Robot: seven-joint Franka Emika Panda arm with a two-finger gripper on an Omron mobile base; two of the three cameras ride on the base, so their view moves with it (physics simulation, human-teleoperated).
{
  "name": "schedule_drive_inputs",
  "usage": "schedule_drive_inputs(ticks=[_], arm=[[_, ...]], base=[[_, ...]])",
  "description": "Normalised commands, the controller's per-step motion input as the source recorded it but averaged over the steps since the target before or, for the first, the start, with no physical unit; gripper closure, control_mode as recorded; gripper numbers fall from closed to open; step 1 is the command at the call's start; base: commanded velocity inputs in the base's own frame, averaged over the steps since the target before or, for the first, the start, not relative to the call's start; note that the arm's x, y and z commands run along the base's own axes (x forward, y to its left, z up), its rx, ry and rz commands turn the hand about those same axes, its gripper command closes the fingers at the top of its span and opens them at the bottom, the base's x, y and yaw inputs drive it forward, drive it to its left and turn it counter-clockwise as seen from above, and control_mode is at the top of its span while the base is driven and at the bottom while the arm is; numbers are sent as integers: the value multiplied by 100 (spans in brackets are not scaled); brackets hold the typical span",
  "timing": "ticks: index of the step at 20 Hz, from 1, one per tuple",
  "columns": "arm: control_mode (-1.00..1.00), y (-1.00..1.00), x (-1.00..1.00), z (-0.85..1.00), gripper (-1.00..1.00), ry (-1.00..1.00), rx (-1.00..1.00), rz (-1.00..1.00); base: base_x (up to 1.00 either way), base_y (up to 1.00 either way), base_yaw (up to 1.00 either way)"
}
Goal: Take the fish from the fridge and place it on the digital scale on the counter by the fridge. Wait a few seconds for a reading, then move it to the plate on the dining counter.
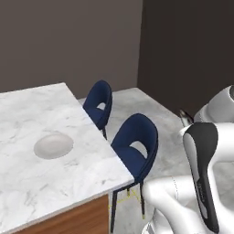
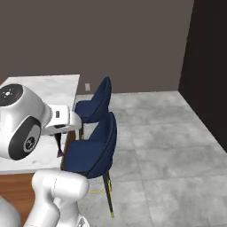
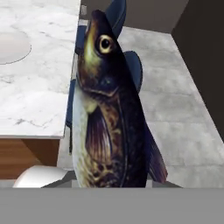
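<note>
Fish [image 3: 109, 113] pinched in the hand, long axis across the fingers, head pointing away, beside the bench [image 3: 39, 78] edge.

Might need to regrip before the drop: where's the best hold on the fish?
Grip the fish across its narrow body near the tail end, by belly and back, as the gripper seems to hold it now, head pointing away. The slender body suits the jaws; the head stays free to land on the plate.

The arm [image 1: 201, 169] is folded low, jaws closed on the fish.
</note>
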Motion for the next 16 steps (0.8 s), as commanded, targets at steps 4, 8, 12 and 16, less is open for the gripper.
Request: schedule_drive_inputs(ticks=[4,8,12,16], arm=[[100,0,0,0,100,0,0,0],[100,0,0,0,100,0,0,0],[-100,5,-1,0,100,0,0,14],[-100,8,-9,2,100,-4,0,19]], base=[[-3,0,76],[1,2,57],[0,5,17],[0,0,0]])
